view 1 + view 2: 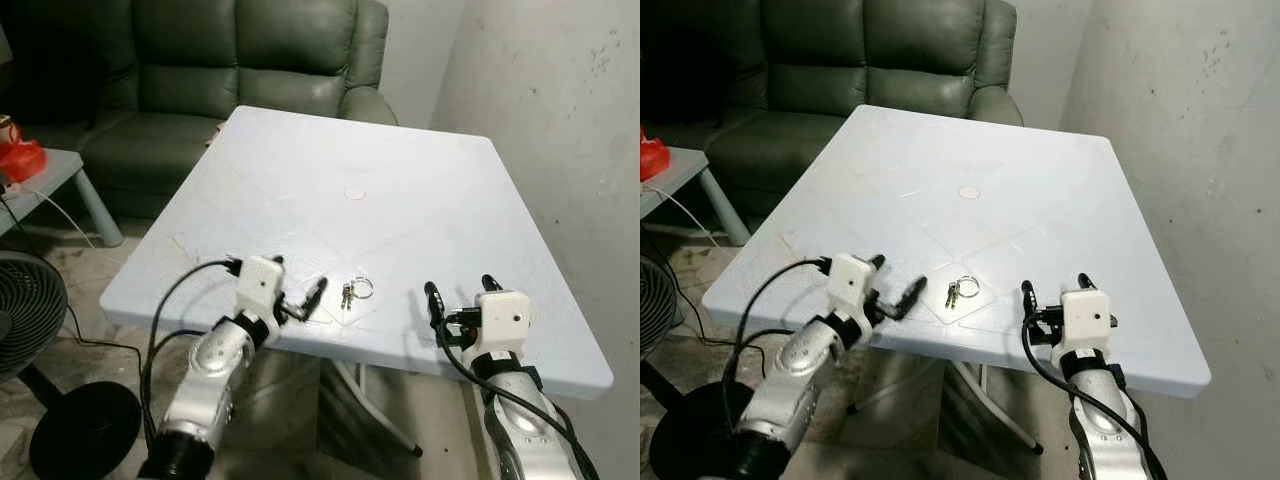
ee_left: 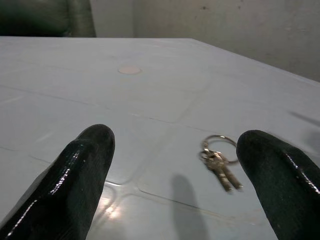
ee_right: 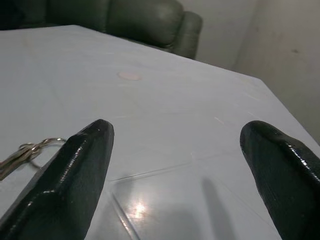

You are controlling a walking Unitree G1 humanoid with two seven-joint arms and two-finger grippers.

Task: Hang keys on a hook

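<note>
Left eye view: keys [image 1: 352,291] lengthwise toward robot, ring far end; both end effectors spread.

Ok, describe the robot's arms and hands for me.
Both arms are silver metal with rounded segments and black joints. Each hand, left hand and right hand, has a white boxy housing and two long glossy black fingers. Black cables loop along both arms.

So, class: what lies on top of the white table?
On the white table lie a bunch of keys on a ring near the front edge, and a small round mark mid-table. Both grippers, left and right, hover open at that edge.
</note>
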